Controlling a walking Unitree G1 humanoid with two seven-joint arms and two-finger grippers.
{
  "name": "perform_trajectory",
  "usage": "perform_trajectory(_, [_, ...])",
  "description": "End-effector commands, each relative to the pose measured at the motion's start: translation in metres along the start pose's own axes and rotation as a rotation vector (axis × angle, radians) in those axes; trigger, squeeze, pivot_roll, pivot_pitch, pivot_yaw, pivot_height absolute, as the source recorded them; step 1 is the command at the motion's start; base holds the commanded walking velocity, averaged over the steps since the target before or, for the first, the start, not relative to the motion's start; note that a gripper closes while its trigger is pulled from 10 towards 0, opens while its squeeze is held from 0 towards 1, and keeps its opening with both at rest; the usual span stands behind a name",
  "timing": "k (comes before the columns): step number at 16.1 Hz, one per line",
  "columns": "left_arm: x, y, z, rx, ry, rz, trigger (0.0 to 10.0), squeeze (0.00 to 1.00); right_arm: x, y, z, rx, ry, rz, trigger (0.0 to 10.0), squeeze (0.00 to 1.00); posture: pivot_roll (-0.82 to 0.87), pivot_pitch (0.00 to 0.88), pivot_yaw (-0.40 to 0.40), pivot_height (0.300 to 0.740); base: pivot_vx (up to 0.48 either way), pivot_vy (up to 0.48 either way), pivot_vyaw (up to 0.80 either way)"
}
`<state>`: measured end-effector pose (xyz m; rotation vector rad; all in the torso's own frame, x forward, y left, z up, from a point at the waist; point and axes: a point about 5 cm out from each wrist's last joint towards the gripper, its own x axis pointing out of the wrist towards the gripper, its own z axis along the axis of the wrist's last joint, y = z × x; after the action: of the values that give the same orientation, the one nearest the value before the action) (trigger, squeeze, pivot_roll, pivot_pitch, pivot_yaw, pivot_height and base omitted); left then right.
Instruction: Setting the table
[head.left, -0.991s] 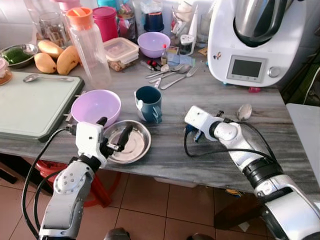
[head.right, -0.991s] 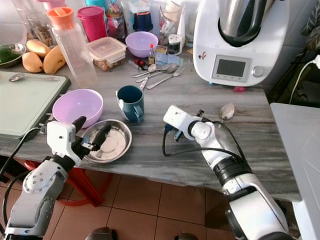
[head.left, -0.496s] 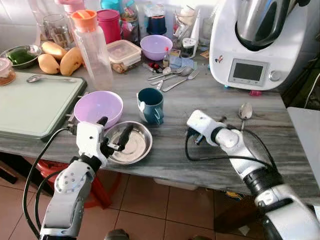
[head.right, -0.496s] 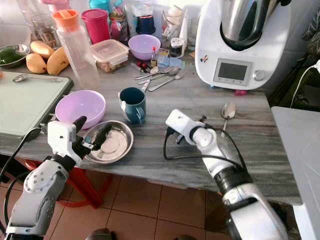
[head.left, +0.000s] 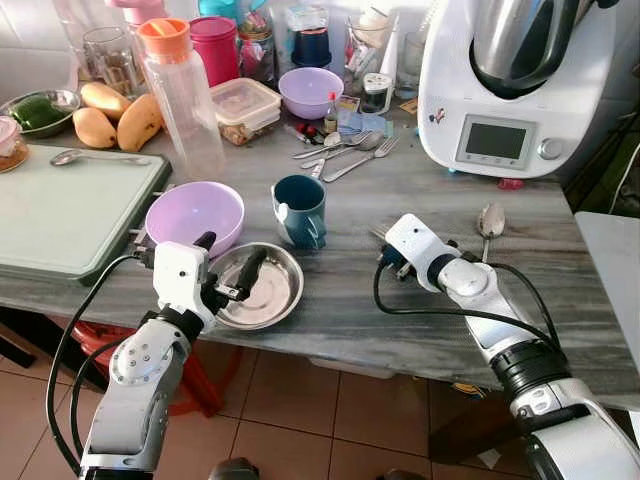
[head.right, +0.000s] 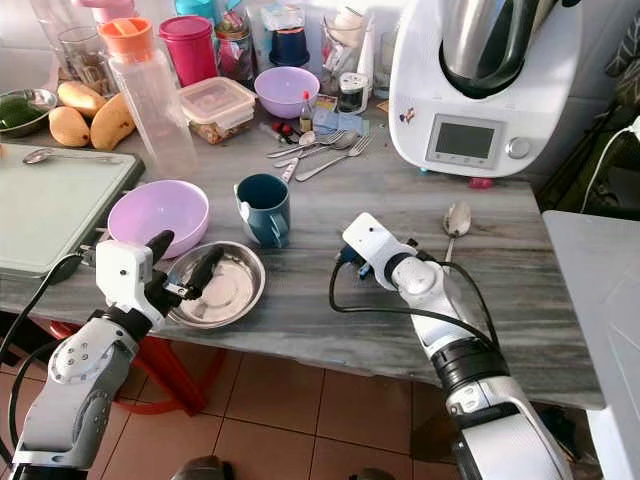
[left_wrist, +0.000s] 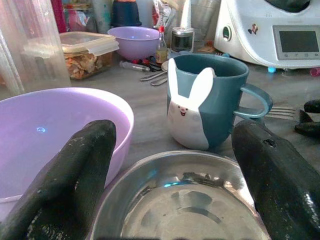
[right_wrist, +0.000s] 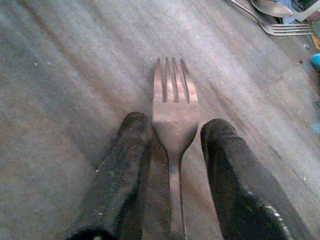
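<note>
The right gripper's fingers are lying low on the table, flanking a fork, probably setting it down; the left gripper is hovering wide open over the steel dish, seemingly waiting.

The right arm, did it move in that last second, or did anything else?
The right gripper, a fork between its fingers, slid along the table toward the spoon. The left gripper stayed open over the steel plate.
</note>
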<state>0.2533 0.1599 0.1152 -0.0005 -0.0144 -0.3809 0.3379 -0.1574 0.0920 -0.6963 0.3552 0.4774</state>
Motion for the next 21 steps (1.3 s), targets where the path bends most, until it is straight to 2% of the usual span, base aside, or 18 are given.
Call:
perform_trajectory(1, [0.0, 0.002, 0.001, 0.013, 0.003, -0.004, 10.0, 0.0, -0.001, 0.02, -0.03, 0.03, 0.132, 0.083, 10.0, 1.0, 0.02, 0.018, 0.032, 0.74, 0.0, 0.0, 0.0])
perform_trajectory(12, [0.0, 0.002, 0.001, 0.013, 0.003, -0.004, 10.0, 0.0, -0.001, 0.02, -0.03, 0.03, 0.132, 0.083, 10.0, 1.0, 0.02, 0.018, 0.032, 0.74, 0.0, 0.0, 0.0])
perform_trajectory(13, [-0.007, 0.004, 0.001, 0.025, 0.019, -0.006, 10.0, 0.0, 0.005, 0.015, -0.023, 0.238, 0.047, 0.153, 10.0, 0.73, 0.06, 0.057, 0.049, 0.74, 0.0, 0.0, 0.0])
perform_trajectory(14, [-0.009, 0.005, 0.002, 0.029, 0.025, -0.006, 10.0, 0.0, 0.007, 0.013, -0.019, 0.301, 0.013, 0.176, 10.0, 0.6, 0.06, 0.061, 0.052, 0.74, 0.0, 0.0, 0.0])
perform_trajectory(15, [-0.011, 0.006, 0.002, 0.034, 0.031, -0.007, 10.0, 0.0, 0.009, 0.009, -0.013, 0.356, -0.018, 0.183, 10.0, 0.05, 0.06, 0.063, 0.056, 0.74, 0.0, 0.0, 0.0])
perform_trajectory(16, [-0.012, 0.007, 0.002, 0.038, 0.034, -0.008, 10.0, 0.0, 0.009, 0.007, -0.01, 0.39, -0.035, 0.18, 10.0, 0.0, 0.06, 0.064, 0.058, 0.74, 0.0, 0.0, 0.0])
perform_trajectory(20, [-0.011, 0.007, 0.004, 0.046, 0.04, -0.021, 10.0, 0.0, 0.012, 0.008, -0.008, 0.489, -0.079, 0.202, 10.0, 0.0, 0.07, 0.072, 0.07, 0.74, 0.0, 0.0, 0.0])
perform_trajectory(21, [-0.012, 0.007, 0.004, 0.047, 0.044, -0.023, 10.0, 0.0, 0.013, 0.008, -0.009, 0.478, -0.083, 0.209, 10.0, 0.0, 0.07, 0.074, 0.072, 0.74, 0.0, 0.0, 0.0])
